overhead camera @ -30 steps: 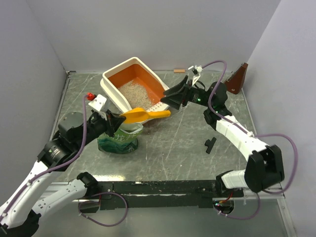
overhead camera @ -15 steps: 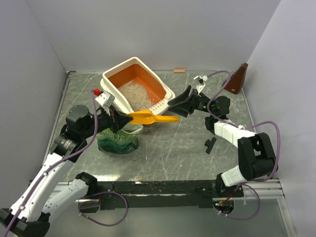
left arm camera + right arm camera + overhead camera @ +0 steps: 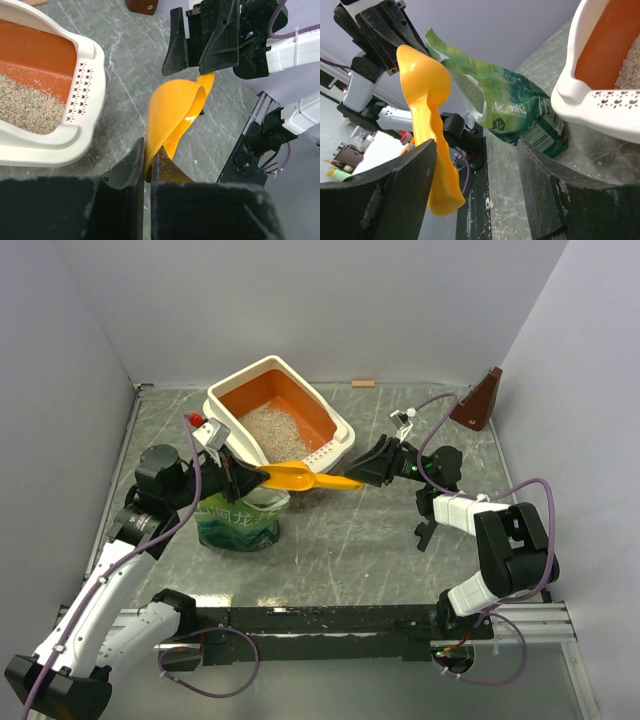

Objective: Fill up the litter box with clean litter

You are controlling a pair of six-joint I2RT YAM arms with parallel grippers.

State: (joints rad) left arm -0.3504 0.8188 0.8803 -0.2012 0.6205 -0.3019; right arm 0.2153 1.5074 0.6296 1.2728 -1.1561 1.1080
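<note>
The litter box [image 3: 340,425] stands at the back of the table, cream rim and orange walls, with clean litter [image 3: 268,430] heaped on its floor. A yellow-orange scoop [image 3: 300,478] hangs level just in front of it. My left gripper [image 3: 250,478] is shut on the rim of the scoop's bowl [image 3: 175,115]. My right gripper [image 3: 365,468] is open, its fingers either side of the handle end [image 3: 442,197], which lies close to the left finger [image 3: 405,185]. The left wrist view shows the box [image 3: 90,95] and litter [image 3: 25,105] at left.
A crinkled green bag [image 3: 238,523] stands open below the scoop, also in the right wrist view [image 3: 515,112]. A brown wedge-shaped object [image 3: 477,400] sits at the back right, and a small black piece [image 3: 425,535] lies on the table near the right arm.
My right gripper has swung away from the box's front corner, down and to the right, to the scoop's handle end. My left arm has shifted the scoop slightly right.
</note>
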